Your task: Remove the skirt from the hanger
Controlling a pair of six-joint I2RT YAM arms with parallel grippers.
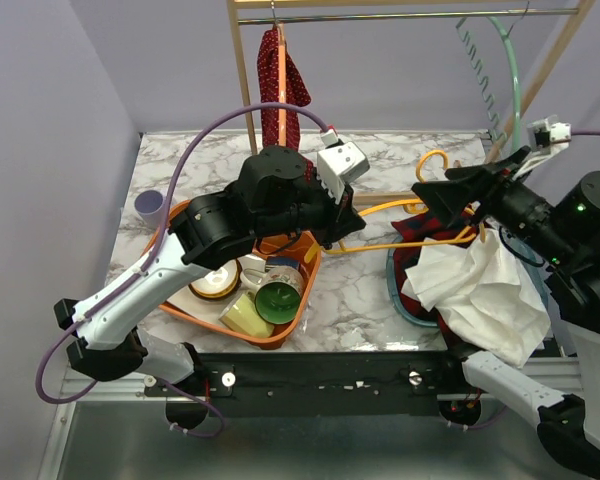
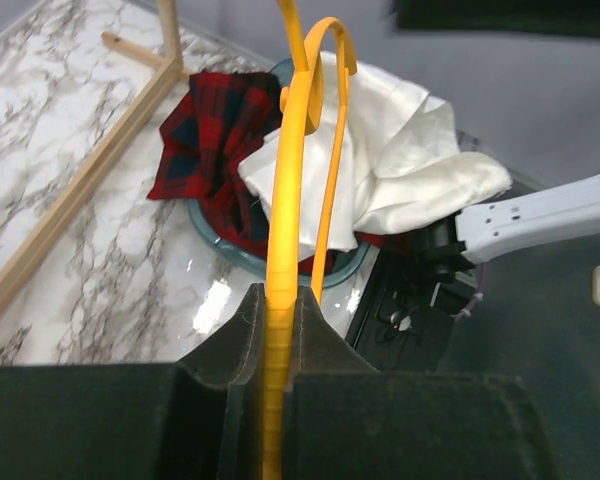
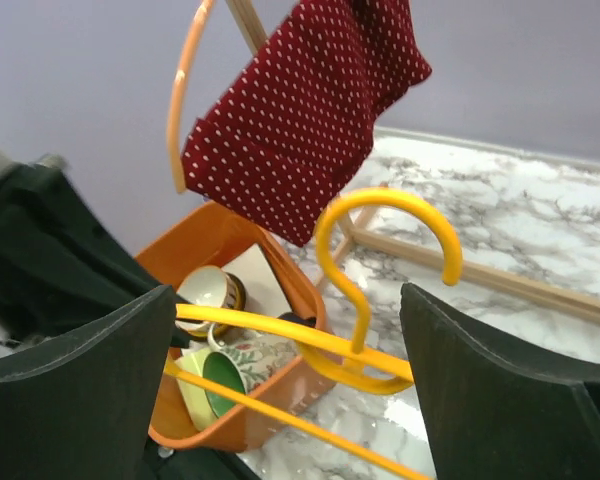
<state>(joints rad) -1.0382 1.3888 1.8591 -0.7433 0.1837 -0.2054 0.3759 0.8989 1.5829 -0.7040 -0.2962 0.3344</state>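
A bare yellow hanger (image 1: 410,243) is held level over the table, hook (image 3: 380,205) pointing up. My left gripper (image 2: 277,300) is shut on one end of its bar; the same gripper (image 1: 345,225) shows from above over the orange tray. My right gripper (image 3: 288,300) stands open, its fingers on either side of the hanger's neck without touching it; from above it (image 1: 430,198) is at the hook end. The red plaid skirt (image 2: 215,130) lies off the hanger, draped over the teal basin (image 2: 220,245) beside a white cloth (image 2: 380,150).
An orange tray (image 1: 280,335) holds cups and a mug with a green inside below my left arm. A red dotted garment (image 1: 280,80) hangs on an orange hanger from the wooden rack (image 1: 245,80). A teal hanger (image 1: 510,70) hangs at the right. A purple cup (image 1: 150,205) stands at the left.
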